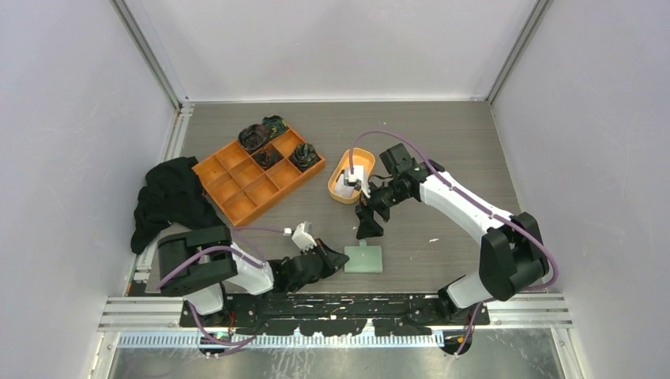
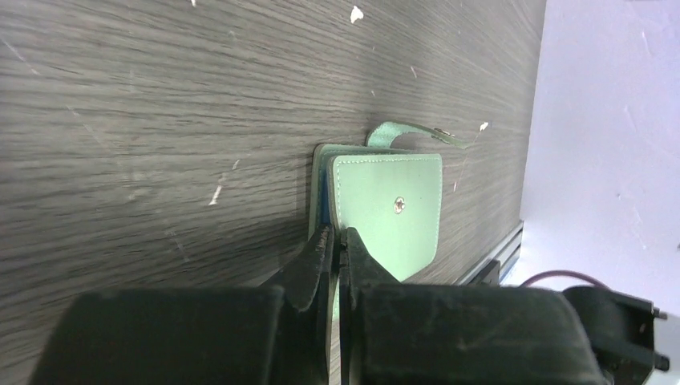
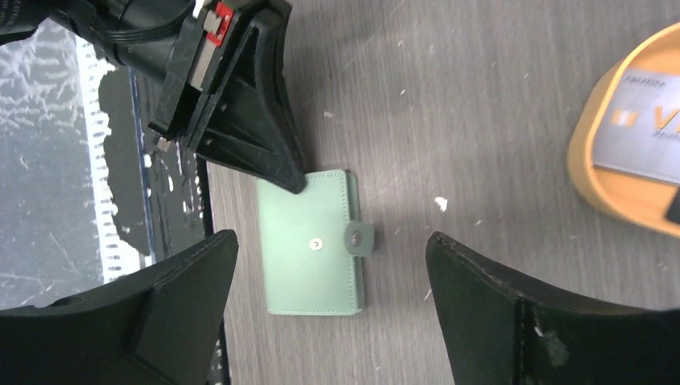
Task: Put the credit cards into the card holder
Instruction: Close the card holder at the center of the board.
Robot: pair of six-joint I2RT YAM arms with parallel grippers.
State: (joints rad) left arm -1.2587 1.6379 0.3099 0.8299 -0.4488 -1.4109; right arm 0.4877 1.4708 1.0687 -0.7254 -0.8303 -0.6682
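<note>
The left gripper [image 2: 337, 238] has its jaws pressed together on the middle of the left edge of the card holder [image 2: 389, 208], apparently nipping the cover's edge (a sliver of green shows between the fingers); the closing tab stands unsnapped, yet the cover lies flat, so the step in hand looks like opening the wallet; the right gripper [image 1: 369, 229] hangs spread wide and empty just above it; the credit cards [image 1: 351, 177] wait in the oval orange dish [image 1: 335, 189] at twelve o'clock from the wallet; next, I judge, the cover must be peeled back and held while the right arm fetches a card; the wood-grain table [image 1: 442, 142] is dark grey and flecked pale; at ten o'clock sits an orange compartment tray [image 1: 237, 193], at nine a black cloth [image 1: 170, 197]; white walls enclose everything.
</note>
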